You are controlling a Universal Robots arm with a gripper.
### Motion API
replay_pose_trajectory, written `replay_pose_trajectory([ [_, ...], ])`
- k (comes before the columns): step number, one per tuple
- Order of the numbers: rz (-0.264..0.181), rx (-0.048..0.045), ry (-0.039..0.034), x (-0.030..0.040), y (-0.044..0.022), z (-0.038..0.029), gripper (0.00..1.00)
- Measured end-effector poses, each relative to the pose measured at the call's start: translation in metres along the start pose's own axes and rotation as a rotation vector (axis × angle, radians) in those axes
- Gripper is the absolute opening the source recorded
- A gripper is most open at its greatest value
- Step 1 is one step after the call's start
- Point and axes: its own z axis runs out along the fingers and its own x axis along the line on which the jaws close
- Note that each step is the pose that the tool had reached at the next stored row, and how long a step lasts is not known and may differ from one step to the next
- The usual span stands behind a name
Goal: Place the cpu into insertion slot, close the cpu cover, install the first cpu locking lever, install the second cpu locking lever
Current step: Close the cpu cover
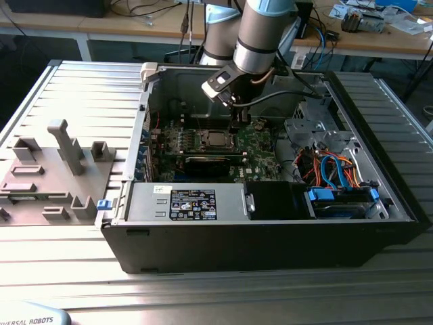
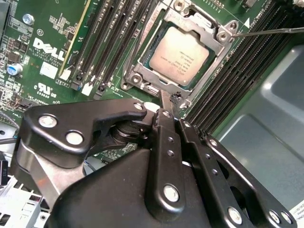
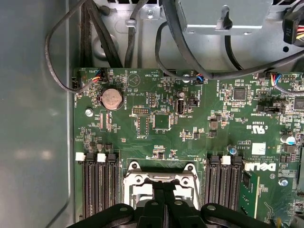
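The cpu (image 2: 183, 59), a dull silver square, lies flat in the insertion slot (image 2: 132, 81) on the green board. The cpu cover (image 2: 203, 24) is down over it, framing its top. One thin locking lever (image 2: 268, 32) runs out from a corner of the slot, unlatched. My gripper (image 2: 171, 115) is shut just beside the slot's edge, and a second thin lever end (image 2: 164, 100) stands right at its tips; I cannot tell if it is pinched. In the exterior view my gripper (image 1: 237, 115) hangs just above the slot (image 1: 217, 140). In the first wrist view the fingertips (image 3: 156, 205) overlap the cover (image 3: 159, 179).
Black memory slots (image 2: 110, 42) flank the socket on both sides. A long black expansion card (image 1: 210, 161), the power supply (image 1: 193, 203) and a drive cage (image 1: 318, 128) crowd the case. Loose cables (image 3: 190, 59) cross above the board. Grey fixtures (image 1: 64, 145) stand at the exterior view's left.
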Motion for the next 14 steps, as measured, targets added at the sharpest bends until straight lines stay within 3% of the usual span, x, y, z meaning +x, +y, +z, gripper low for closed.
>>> replay_pose_trajectory([
  [14,0.0,0.0,0.0,0.0,-0.0035,0.0013,0.11],
])
